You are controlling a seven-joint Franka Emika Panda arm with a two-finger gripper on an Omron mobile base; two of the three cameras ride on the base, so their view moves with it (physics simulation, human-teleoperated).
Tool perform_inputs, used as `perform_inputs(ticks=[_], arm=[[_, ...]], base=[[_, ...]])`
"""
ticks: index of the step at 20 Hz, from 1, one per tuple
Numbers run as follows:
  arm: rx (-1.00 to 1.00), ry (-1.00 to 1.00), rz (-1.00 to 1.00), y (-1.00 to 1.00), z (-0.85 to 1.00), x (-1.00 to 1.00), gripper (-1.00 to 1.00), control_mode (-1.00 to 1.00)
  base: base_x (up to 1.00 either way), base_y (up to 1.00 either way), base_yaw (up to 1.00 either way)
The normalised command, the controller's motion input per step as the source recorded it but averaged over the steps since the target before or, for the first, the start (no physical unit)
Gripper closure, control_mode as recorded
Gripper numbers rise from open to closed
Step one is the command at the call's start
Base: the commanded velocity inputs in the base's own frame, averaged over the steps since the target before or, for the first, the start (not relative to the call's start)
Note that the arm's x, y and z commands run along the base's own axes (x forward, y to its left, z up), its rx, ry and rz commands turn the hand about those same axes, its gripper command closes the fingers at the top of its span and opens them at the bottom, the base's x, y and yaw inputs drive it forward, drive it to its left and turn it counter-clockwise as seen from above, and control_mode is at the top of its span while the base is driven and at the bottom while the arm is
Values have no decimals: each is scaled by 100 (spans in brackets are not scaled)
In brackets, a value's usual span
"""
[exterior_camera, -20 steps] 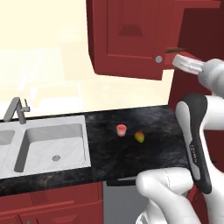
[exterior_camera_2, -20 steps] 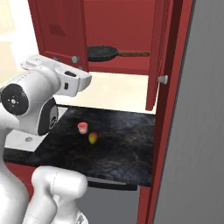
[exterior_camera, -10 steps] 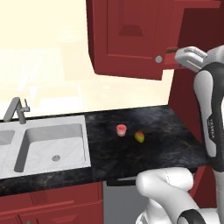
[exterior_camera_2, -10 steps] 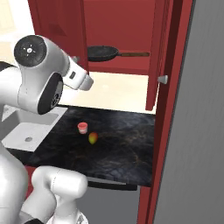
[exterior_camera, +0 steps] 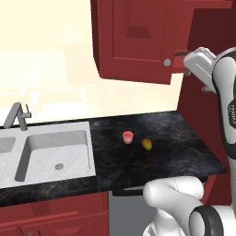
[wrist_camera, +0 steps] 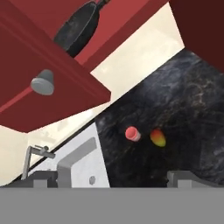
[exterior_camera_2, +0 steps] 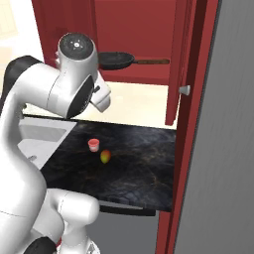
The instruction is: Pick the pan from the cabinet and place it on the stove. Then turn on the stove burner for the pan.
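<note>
The cabinet [exterior_camera: 138, 39] hangs above a dark counter [exterior_camera: 179, 143], one door with a silver knob [exterior_camera: 167, 61] swung out. A small pink cup [exterior_camera: 128, 137] and a mango [exterior_camera: 147, 144] sit near each other. Left lies a sink [exterior_camera: 55, 154] with a faucet [exterior_camera: 16, 115].

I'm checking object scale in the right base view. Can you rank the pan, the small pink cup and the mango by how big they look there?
1. Pan, clearly largest, though it sits farther back in the cabinet.
2. Pink cup and mango look about alike; too close to rank.
</note>
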Motion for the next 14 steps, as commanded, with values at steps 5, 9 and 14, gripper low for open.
perform_inputs(ticks=[5, 9, 14], arm=[[20, 0, 0, -1, -12, 8, -100, -100], [14, -7, -3, 0, -4, 14, -100, -100], [8, -11, -9, -1, 0, 13, -100, -100]], base=[[0, 0, 0], [0, 0, 0], [0, 0, 0]])
